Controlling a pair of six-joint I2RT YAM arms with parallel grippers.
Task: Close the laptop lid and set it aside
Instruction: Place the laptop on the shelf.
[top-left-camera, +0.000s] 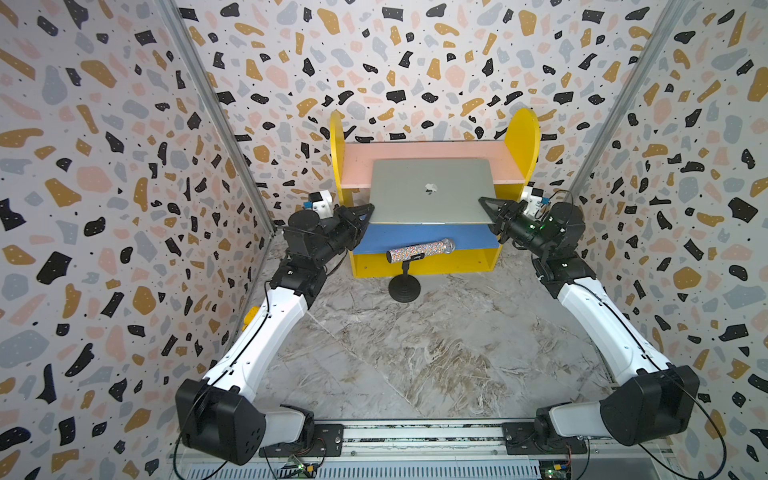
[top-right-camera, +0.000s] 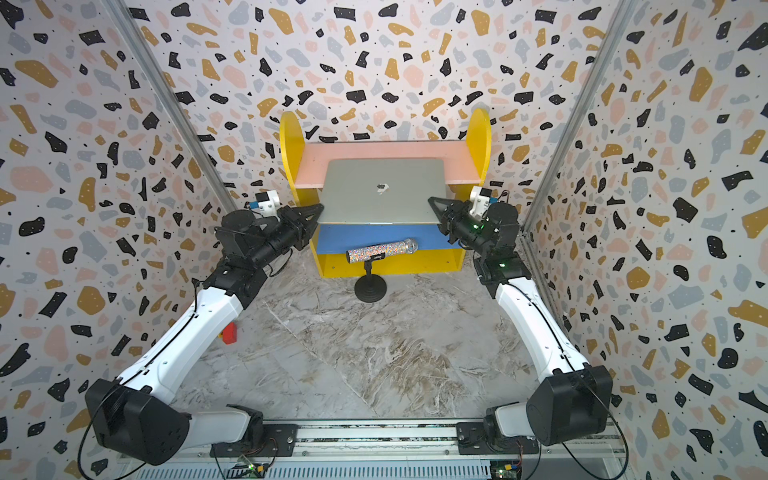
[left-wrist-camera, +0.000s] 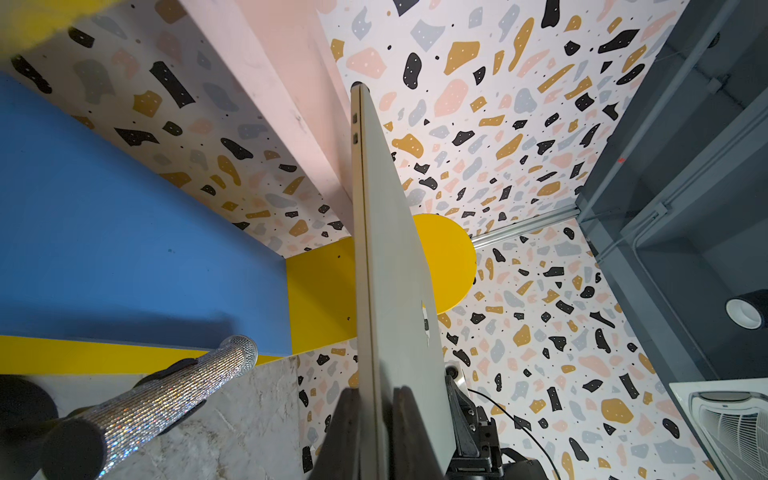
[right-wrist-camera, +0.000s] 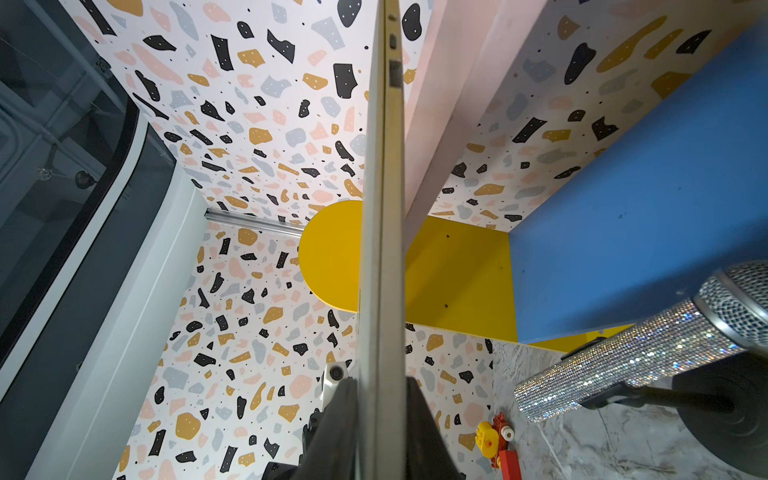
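Silver laptop (top-left-camera: 428, 191); yellow, pink, blue shelf unit (top-left-camera: 424, 262); terrazzo-speckled walls (top-left-camera: 104, 166).

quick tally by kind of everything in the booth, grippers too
laptop, lid closed: 1
shelf unit: 1
microphone on a stand: 1
red and yellow toy: 1
grippers: 2 (left gripper, right gripper, each clamped on a side edge of the laptop)
total: 6

glittery mic (top-left-camera: 419, 250) on its black stand (top-left-camera: 404, 289) sits between the two sets of jaws, a bit lower; yellow shelf unit (top-left-camera: 523, 137) has its pink board (top-left-camera: 357, 162) beyond them, blue board (top-left-camera: 457, 235) below
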